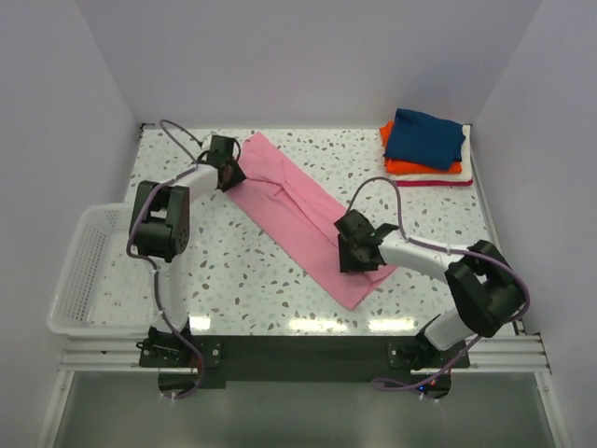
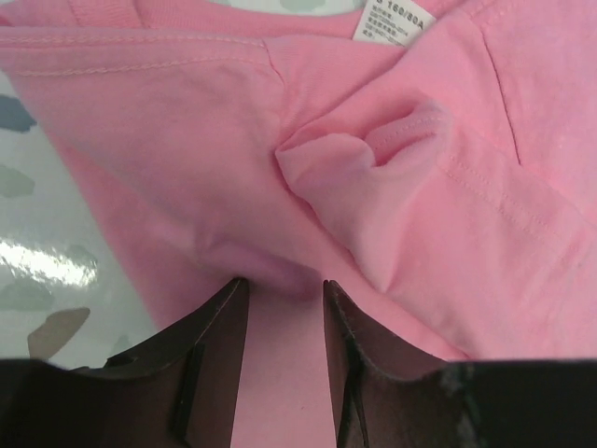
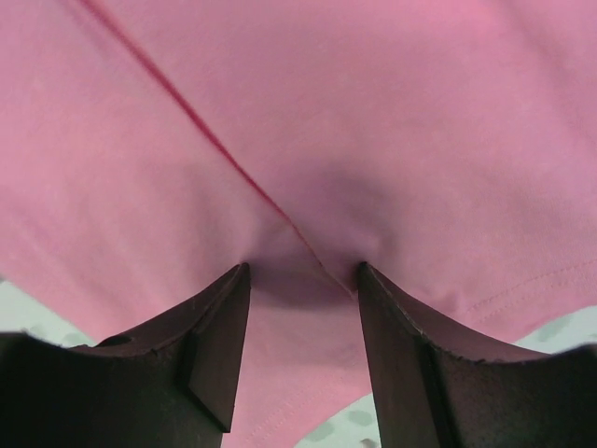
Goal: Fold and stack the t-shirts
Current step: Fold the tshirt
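Observation:
A light pink t-shirt (image 1: 298, 201) lies folded into a long diagonal strip across the speckled table, from back left to front right. My left gripper (image 1: 233, 168) sits at the strip's back-left end, near the collar; in the left wrist view its jaws (image 2: 284, 289) are part open over the pink cloth (image 2: 187, 140), below the size label (image 2: 392, 21). My right gripper (image 1: 350, 252) is at the front-right end, near the hem; its jaws (image 3: 301, 271) are part open over puckered pink cloth (image 3: 373, 93). Folded shirts are stacked at the back right, navy blue (image 1: 424, 137) on top of orange (image 1: 396, 166).
A white wire basket (image 1: 79, 271) stands on the table's left side. White walls close the table at the back and sides. White and red cloth edges (image 1: 448, 179) show under the stack at the back right.

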Controlling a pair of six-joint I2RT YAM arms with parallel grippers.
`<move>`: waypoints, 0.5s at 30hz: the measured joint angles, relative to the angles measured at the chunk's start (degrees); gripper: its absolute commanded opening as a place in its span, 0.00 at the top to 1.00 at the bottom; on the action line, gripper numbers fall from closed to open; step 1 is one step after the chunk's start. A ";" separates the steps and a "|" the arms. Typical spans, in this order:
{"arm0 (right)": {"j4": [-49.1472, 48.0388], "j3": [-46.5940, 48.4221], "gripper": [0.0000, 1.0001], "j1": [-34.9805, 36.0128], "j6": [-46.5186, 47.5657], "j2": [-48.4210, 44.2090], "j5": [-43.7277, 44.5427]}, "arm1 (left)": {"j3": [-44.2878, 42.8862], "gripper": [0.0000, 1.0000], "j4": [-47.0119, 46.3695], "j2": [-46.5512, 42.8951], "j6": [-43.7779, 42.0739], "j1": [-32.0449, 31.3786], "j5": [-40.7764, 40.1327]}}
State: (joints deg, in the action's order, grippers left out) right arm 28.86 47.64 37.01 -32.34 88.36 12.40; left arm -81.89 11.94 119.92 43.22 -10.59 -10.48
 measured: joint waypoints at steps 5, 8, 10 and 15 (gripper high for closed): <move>-4.48 -1.90 0.47 9.84 -9.81 -1.75 -2.67 | -9.25 0.45 2.45 5.62 -3.67 1.64 -0.31; -6.99 0.48 0.47 16.00 -14.93 1.09 -4.46 | -15.26 0.33 2.54 9.64 -6.01 2.67 0.07; -8.35 5.55 0.46 19.67 -17.88 6.19 -6.29 | -18.10 0.31 1.86 11.52 -7.08 3.39 1.60; -10.60 17.66 0.46 23.17 -20.13 15.21 -9.49 | -20.63 0.23 -0.63 13.29 -8.41 5.29 7.96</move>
State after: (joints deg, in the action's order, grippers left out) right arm 18.26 65.30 60.18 -52.47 103.57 2.92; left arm -102.52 11.31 133.21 34.81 -5.30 -2.52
